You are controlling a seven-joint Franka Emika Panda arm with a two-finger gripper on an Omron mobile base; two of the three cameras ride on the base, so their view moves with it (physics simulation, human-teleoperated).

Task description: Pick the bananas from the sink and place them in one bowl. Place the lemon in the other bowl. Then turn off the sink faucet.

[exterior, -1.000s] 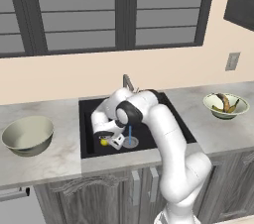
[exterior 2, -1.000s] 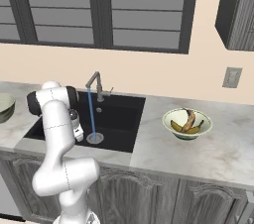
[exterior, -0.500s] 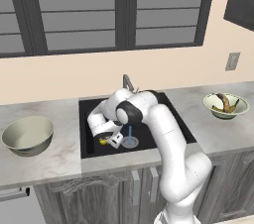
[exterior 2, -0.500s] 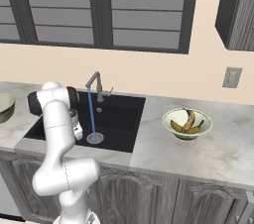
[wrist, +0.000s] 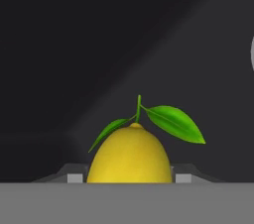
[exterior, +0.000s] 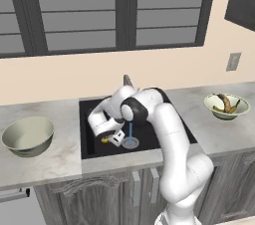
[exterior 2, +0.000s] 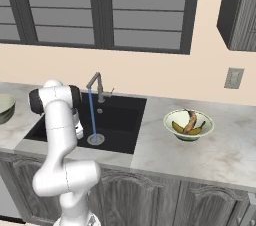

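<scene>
Low in the black sink (exterior: 92, 110), my gripper (exterior: 112, 138) is shut on the lemon (exterior: 105, 140). In the hand view the bright yellow lemon (wrist: 130, 156) with its green leaves sits between my gripper's (wrist: 129, 178) two tips, held just above the dark basin floor. Two bananas (exterior: 226, 103) lie in the pale green-rimmed bowl (exterior: 226, 116) on the right counter, as the right base view also shows for the bananas (exterior 2: 189, 122) and their bowl (exterior 2: 189, 138). The grey-beige bowl (exterior: 30, 147) stands on the left counter. Behind my arm, the faucet (exterior 2: 96, 82) pours a blue stream of water (exterior 2: 92, 115).
The stream of water (exterior: 130, 132) falls onto the round silver drain (exterior: 130, 143) just right of my hand. Marble counter (exterior 2: 200, 155) runs on both sides of the basin. A window and beige wall stand behind, with a wall socket (exterior 2: 233, 78) at the right.
My hand has risen slightly in the basin and the jaws have narrowed a touch onto the lemon. The bowls, bananas and running water stay as they were.
</scene>
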